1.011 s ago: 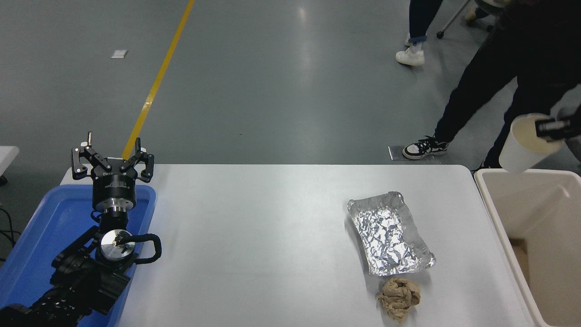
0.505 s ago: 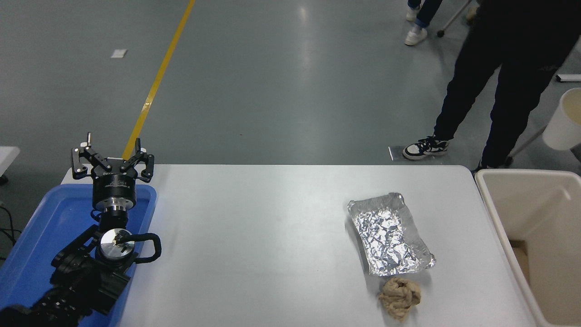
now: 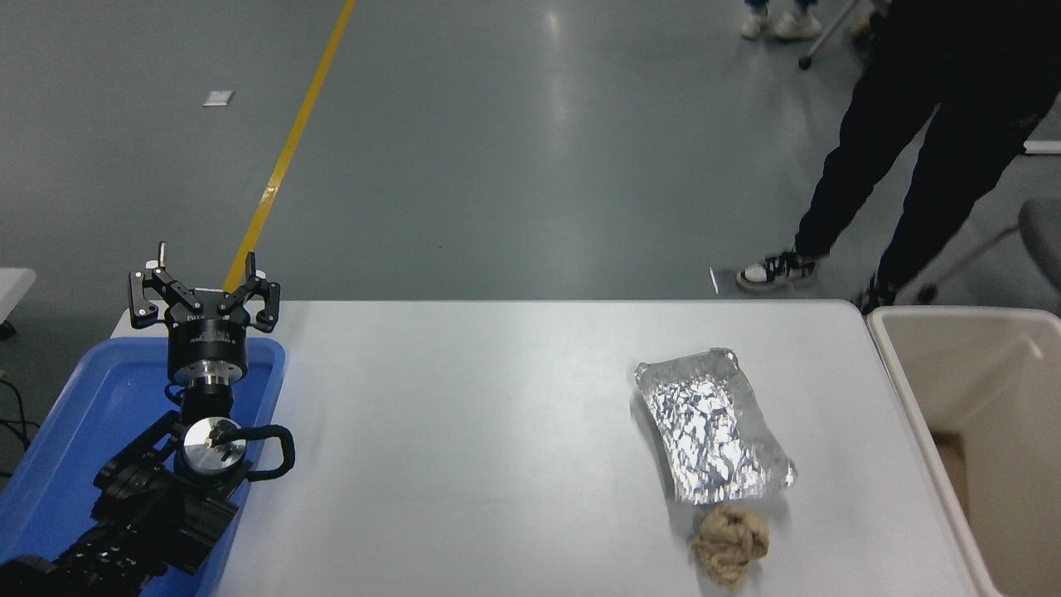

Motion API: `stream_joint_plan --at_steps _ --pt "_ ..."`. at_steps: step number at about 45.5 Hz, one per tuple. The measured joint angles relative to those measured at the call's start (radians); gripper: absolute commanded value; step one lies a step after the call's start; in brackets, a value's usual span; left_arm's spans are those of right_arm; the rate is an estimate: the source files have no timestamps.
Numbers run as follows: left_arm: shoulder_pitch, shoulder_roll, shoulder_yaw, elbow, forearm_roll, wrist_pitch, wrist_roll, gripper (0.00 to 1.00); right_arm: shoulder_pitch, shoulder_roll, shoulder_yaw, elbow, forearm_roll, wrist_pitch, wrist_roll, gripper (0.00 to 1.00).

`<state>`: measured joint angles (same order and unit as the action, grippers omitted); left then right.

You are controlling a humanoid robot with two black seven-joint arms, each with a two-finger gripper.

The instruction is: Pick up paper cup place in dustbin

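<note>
The left claw [image 3: 203,292] is parked at the near left over the blue plastic tray [image 3: 91,398], fingers spread open and empty. The right arm and the paper cup are out of view. The beige dustbin [image 3: 912,390] stands at the right edge of the white desk [image 3: 464,431]. A crinkled foil tray [image 3: 713,424] lies right of centre, with a crumpled brown paper ball [image 3: 731,543] just beside its near end.

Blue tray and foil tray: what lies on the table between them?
Nothing: the head view shows bare white table between the blue tray and the foil tray.
</note>
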<state>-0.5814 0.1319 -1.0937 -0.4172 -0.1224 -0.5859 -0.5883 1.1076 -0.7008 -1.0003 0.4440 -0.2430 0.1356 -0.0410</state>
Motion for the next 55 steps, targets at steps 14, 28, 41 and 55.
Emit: stream_joint_plan --at_steps 14,28,41,55 --pt "0.000 0.000 0.000 0.000 0.000 0.000 0.000 0.99 -0.258 0.129 0.210 -0.108 0.138 -0.072 -0.066 0.00" --pt "0.000 0.000 0.000 0.000 0.000 0.000 0.000 0.99 -0.339 0.171 0.302 -0.123 0.173 -0.093 -0.085 0.70" --pt "0.000 0.000 0.000 0.000 0.000 0.000 0.000 0.99 -0.277 0.135 0.316 -0.042 0.173 -0.080 -0.084 1.00" --pt "-0.001 0.000 0.000 0.000 0.000 0.000 0.001 0.99 -0.057 0.010 0.256 0.104 0.007 -0.071 -0.083 1.00"
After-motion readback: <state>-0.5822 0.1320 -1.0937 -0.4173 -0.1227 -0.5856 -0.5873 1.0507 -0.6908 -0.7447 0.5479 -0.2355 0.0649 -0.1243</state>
